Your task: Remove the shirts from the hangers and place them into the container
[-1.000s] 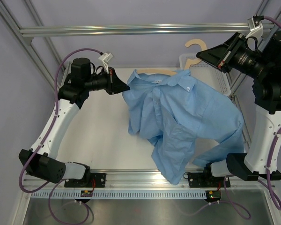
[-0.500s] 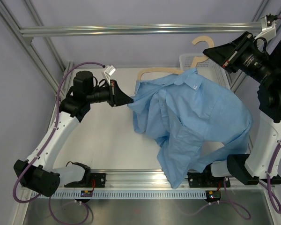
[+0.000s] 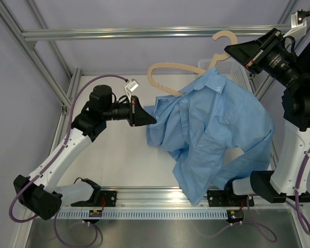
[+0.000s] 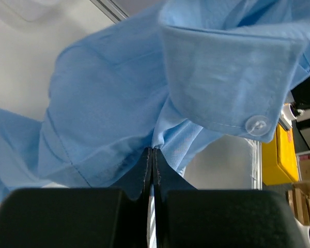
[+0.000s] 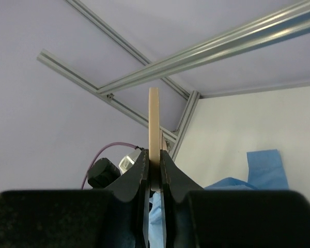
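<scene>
Now | left gripper [image 4: 151,151] clenched on light blue cloth shirt [image 3: 217,124] | right gripper [image 5: 154,157] gripping thin tan wooden hanger [image 5: 154,119] | draw apart steadily — hanger high

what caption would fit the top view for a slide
Both arms at work: left fingers pinch the shirt, right fingers hold the hanger up, one end bare.

Pale lavender walls [image 3: 144,13] — aluminium frame rail [image 3: 144,33] overhead, white tabletop [image 3: 113,155] below.
</scene>
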Available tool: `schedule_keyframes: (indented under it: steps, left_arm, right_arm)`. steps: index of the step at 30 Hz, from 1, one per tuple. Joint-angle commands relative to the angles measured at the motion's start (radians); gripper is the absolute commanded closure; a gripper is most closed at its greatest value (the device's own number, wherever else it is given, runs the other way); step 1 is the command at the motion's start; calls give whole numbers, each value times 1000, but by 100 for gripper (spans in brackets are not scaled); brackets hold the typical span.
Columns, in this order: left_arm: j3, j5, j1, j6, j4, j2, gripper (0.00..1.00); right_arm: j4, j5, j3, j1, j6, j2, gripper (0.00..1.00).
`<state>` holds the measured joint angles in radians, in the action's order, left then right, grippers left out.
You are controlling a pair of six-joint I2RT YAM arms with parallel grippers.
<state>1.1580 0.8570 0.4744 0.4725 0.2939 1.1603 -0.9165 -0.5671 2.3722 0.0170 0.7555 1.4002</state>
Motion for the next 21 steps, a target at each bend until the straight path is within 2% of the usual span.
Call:
schedule_keyframes:
  steps: [1,5,7,9,11,13,18,21]
  left_arm:
    - [5,1,55,23,-38,-2,100]
    - [69,-105,66,-61,72,-11,100]
    - [164,-186,64,-98,212,-4,91]
    - [230,-307,66,-133,316,-1,74]
    - [330,-419,66,-152,378,9,70]
    - [414,-549,66,-137,451,10,57]
    - [519,-714,66,-58,525,-7,52]
    - [565,-743,66,56,539,-1,58]
  right_arm:
    - [148,-46,31,-9,47,5,100]
    - [113,-88,32,-9,24,6,100]
    - [97,-114,7,-9,8,-6,100]
    - [100,-132,-56,-9,-8,-33,100]
    - [102,-140,-106,-9,-34,-52,100]
    - [85,-157,-122,-9,-53,-59,100]
    - [76,-146,-211,-9,-123,-98,100]
    - [68,-81,-234,20,-175,-110,100]
